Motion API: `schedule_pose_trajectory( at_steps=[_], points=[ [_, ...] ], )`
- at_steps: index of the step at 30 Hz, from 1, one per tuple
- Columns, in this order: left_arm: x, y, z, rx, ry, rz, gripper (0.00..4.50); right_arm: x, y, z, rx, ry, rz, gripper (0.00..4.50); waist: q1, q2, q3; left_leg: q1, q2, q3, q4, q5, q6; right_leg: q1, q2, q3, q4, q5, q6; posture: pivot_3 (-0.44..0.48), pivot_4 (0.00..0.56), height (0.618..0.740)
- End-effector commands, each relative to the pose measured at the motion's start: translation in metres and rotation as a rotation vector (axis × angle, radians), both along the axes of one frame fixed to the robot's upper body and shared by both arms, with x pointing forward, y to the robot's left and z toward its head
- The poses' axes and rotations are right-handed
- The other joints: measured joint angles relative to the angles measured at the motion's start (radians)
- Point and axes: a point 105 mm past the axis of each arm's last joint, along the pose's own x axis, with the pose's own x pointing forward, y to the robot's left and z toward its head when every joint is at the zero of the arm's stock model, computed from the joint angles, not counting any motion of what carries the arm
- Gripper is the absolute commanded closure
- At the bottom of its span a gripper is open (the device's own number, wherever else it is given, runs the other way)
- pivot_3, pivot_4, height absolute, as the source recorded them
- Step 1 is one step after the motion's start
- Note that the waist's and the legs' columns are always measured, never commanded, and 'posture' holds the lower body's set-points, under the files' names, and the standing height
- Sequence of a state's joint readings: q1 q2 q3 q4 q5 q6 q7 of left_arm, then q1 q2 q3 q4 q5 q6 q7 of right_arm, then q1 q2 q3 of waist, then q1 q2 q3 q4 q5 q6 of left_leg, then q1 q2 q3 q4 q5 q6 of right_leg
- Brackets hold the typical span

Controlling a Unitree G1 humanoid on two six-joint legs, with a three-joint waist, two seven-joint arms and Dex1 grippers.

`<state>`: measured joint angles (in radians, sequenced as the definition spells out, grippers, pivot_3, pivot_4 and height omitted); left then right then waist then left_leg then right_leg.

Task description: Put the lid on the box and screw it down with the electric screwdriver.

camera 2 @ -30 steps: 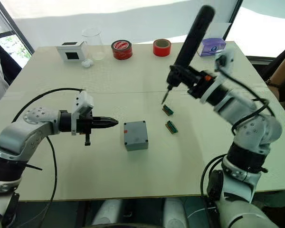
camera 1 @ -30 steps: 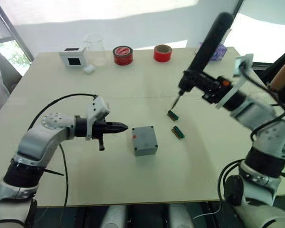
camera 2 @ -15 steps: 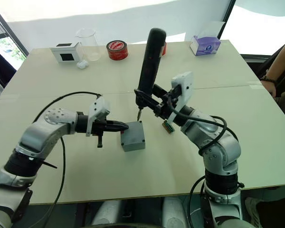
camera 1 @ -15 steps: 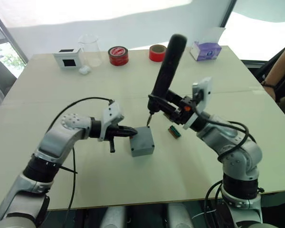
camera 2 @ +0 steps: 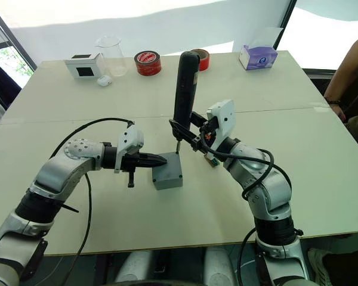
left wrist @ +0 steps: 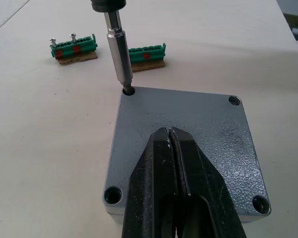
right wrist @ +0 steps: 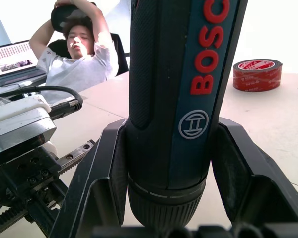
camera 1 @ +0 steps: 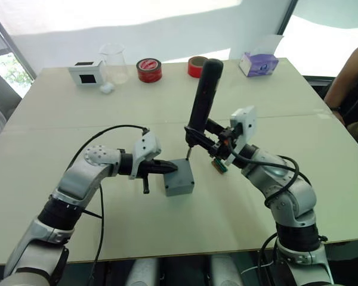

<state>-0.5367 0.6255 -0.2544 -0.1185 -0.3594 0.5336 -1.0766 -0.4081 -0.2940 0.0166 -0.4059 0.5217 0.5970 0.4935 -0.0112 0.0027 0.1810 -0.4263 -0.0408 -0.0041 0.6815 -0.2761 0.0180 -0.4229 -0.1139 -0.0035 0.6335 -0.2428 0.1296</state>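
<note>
left gripper closed on lid | right gripper grips electric screwdriver | green terminal strips beside box

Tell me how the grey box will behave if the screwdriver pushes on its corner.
The box looks stiff and sits flat, so it probably won't tip. On the smooth table it may slide. The left hand, shut and resting on the lid, likely steadies it while the screwdriver bit presses a corner hole.
</note>
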Motion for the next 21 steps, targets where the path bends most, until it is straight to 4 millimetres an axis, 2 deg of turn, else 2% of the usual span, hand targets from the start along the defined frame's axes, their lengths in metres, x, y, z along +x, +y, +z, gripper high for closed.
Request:
schedule_pose_trajectory(
  at_steps=[1, 4, 7, 10, 12, 16, 21],
  points=[
    [0.002, 0.004, -0.010, 0.041, 0.017, 0.021, 4.50, -0.002, -0.002, 0.007, -0.004, -0.061, -0.009, 2.68, 0.000, 0.000, 0.000, 0.000, 0.000, 0.000, 0.000, 0.000, 0.000, 0.000, 0.000, 0.000, 0.000, 0.000, 0.000, 0.000, 0.150, 0.740],
    [0.001, 0.004, -0.012, 0.050, 0.017, 0.018, 4.50, -0.003, -0.001, -0.007, -0.056, -0.049, -0.008, 2.68, 0.000, 0.000, 0.000, 0.000, 0.000, 0.000, 0.000, 0.000, 0.000, 0.000, 0.000, 0.000, 0.000, 0.000, 0.000, 0.000, 0.150, 0.740],
    [-0.001, 0.004, -0.014, 0.056, 0.020, 0.015, 4.50, 0.000, 0.000, -0.030, -0.114, 0.039, -0.023, 2.68, 0.000, -0.001, -0.002, 0.002, 0.000, 0.000, 0.000, 0.000, 0.000, 0.002, 0.000, 0.000, 0.000, 0.000, 0.000, 0.000, 0.150, 0.740],
    [-0.001, 0.005, -0.015, 0.058, 0.023, 0.016, 4.50, 0.004, -0.001, -0.029, -0.068, 0.063, -0.050, 2.68, 0.000, -0.002, -0.002, 0.012, 0.001, 0.000, -0.002, -0.001, 0.001, 0.012, 0.000, 0.000, -0.002, 0.000, 0.000, 0.000, 0.150, 0.740],
    [-0.002, 0.006, -0.018, 0.065, 0.026, 0.019, 4.50, 0.006, 0.001, -0.033, -0.103, 0.068, -0.046, 2.68, 0.000, -0.002, -0.003, 0.019, 0.001, 0.000, -0.003, -0.002, 0.003, 0.019, 0.000, 0.000, -0.004, -0.001, 0.000, 0.000, 0.150, 0.740],
    [-0.002, 0.006, -0.021, 0.068, 0.029, 0.025, 4.50, 0.009, 0.002, -0.051, -0.186, 0.108, -0.050, 2.68, 0.000, -0.003, -0.006, 0.019, 0.001, -0.001, -0.003, -0.002, 0.003, 0.020, 0.000, 0.000, -0.004, -0.001, 0.000, 0.000, 0.150, 0.740],
    [-0.004, 0.006, -0.022, 0.067, 0.028, 0.027, 4.50, 0.008, 0.003, -0.053, -0.195, 0.095, -0.048, 2.68, 0.001, -0.006, -0.015, 0.019, 0.001, -0.001, -0.003, -0.002, 0.003, 0.020, 0.000, 0.000, -0.004, -0.001, 0.000, 0.000, 0.150, 0.740]
  ],
)
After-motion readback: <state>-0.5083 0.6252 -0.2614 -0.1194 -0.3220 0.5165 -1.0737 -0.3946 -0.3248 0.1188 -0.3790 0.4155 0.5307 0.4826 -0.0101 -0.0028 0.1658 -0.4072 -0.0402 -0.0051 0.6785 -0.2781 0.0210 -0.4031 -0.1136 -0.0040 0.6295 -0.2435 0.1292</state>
